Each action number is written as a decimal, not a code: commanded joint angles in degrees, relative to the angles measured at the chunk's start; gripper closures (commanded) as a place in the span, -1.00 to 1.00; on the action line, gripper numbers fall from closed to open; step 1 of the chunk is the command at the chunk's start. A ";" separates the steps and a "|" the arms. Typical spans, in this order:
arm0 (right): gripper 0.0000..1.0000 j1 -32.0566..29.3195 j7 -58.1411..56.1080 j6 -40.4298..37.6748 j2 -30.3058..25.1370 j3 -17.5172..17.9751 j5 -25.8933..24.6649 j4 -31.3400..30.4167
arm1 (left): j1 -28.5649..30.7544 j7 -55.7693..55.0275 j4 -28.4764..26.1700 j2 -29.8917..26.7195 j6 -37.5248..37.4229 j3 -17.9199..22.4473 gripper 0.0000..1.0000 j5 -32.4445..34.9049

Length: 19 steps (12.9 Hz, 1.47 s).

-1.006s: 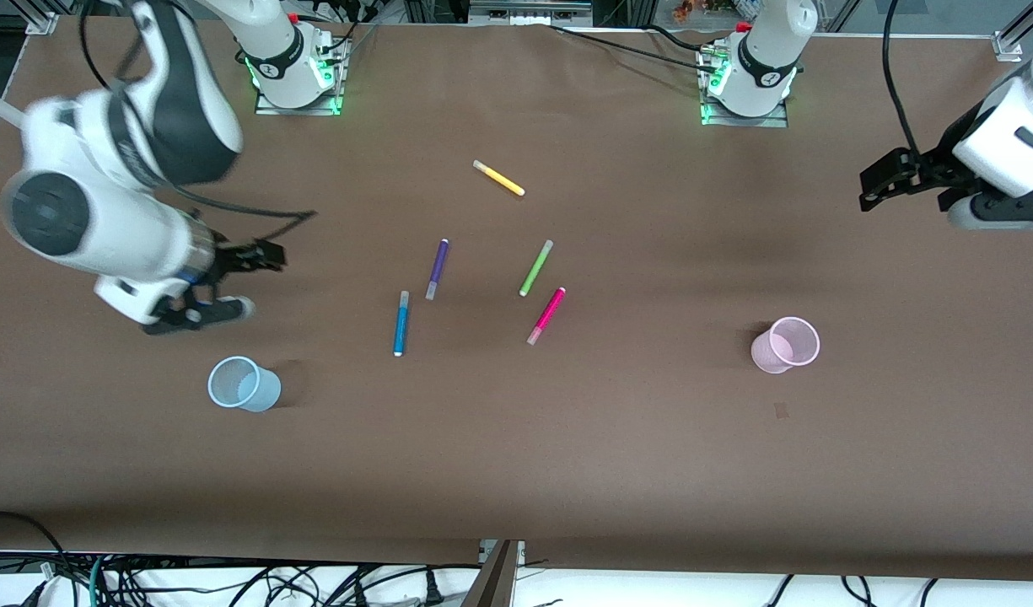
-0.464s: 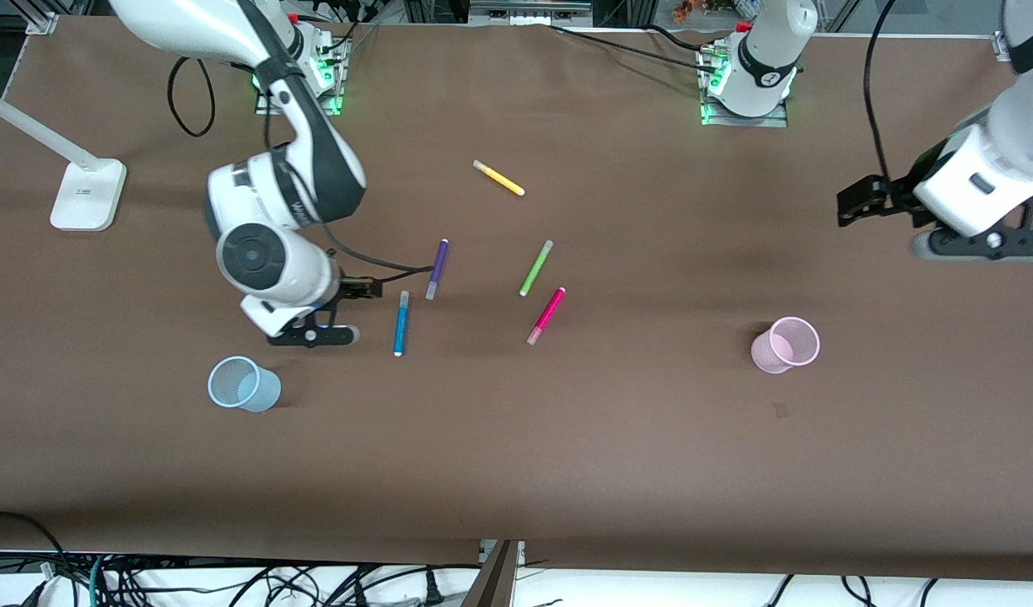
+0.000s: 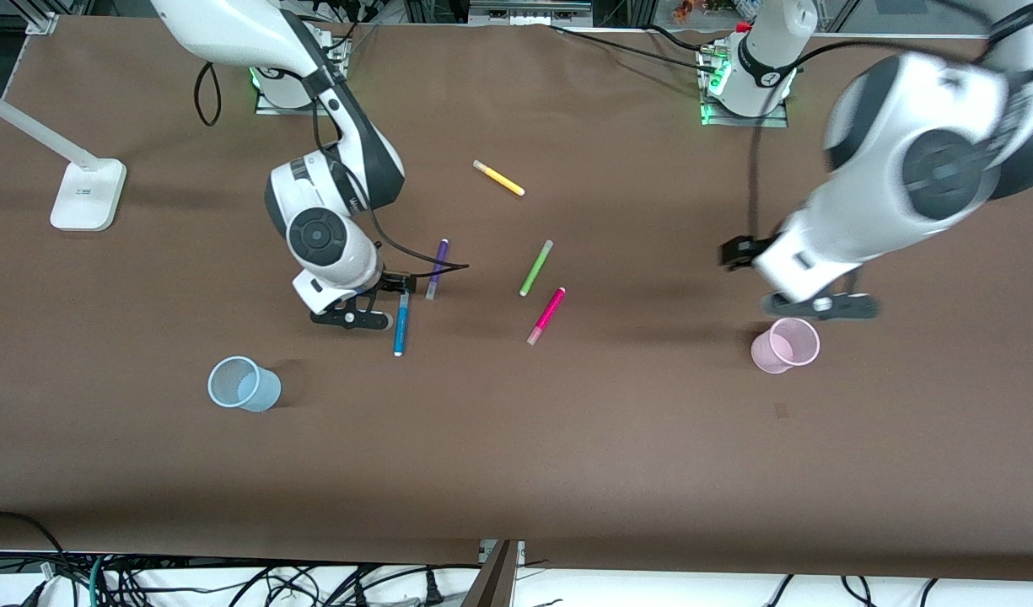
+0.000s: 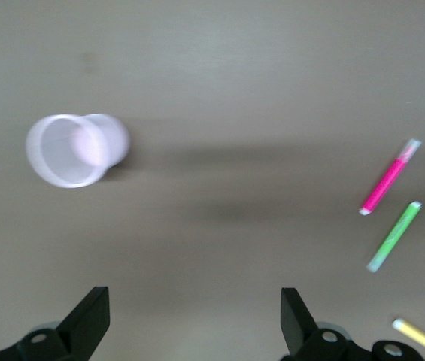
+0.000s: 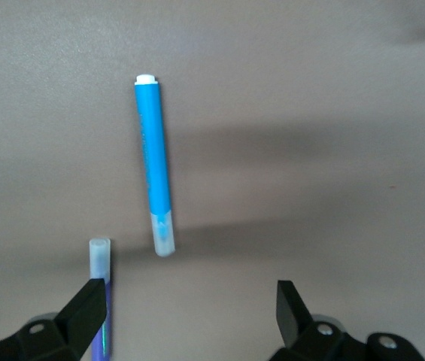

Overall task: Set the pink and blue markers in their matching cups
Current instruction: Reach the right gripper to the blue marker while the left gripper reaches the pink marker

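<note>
Front view: both arms reach over the brown table [image 3: 516, 472], each gripper spread wide with nothing between its fingers.
Taking the pink marker [image 3: 546, 315] as landmark: the left gripper [image 3: 798, 287] hangs over the pink cup [image 3: 786, 346] toward the left arm's end; the blue cup [image 3: 244, 384] stands toward the right arm's end, nearer the camera; the right gripper [image 3: 379, 303] hovers over the blue marker [image 3: 400, 323], the purple pen [image 3: 437, 268] beside it.

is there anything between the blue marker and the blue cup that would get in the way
Nothing visible does. The blue marker lies flat under the right gripper, and only bare table separates it from the blue cup. The purple marker lies off that path.
</note>
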 commanded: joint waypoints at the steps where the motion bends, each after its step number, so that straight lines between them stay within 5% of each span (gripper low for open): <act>1: -1.00 1.71 2.87 6.65 -0.88 -0.34 0.71 -5.58 | -6.45 -6.28 0.97 5.58 6.35 0.49 -1.00 -0.34; 13: -0.94 2.07 1.73 17.13 3.61 -0.34 0.18 -8.49 | -17.54 -7.79 0.27 24.13 31.76 1.01 -1.00 0.54; 15: -0.47 1.98 -0.02 17.48 3.69 -0.34 0.18 -8.49 | -17.81 -7.88 0.18 25.36 33.71 1.01 -1.00 0.54; 17: 0.33 1.98 -0.38 17.48 3.69 -0.34 0.27 -8.41 | -17.99 -7.88 0.18 26.77 36.25 1.01 -1.00 0.54; 19: 0.38 1.98 -0.38 17.57 3.69 -0.34 0.27 -8.40 | -18.69 -7.97 0.18 28.35 38.45 1.01 -1.00 0.54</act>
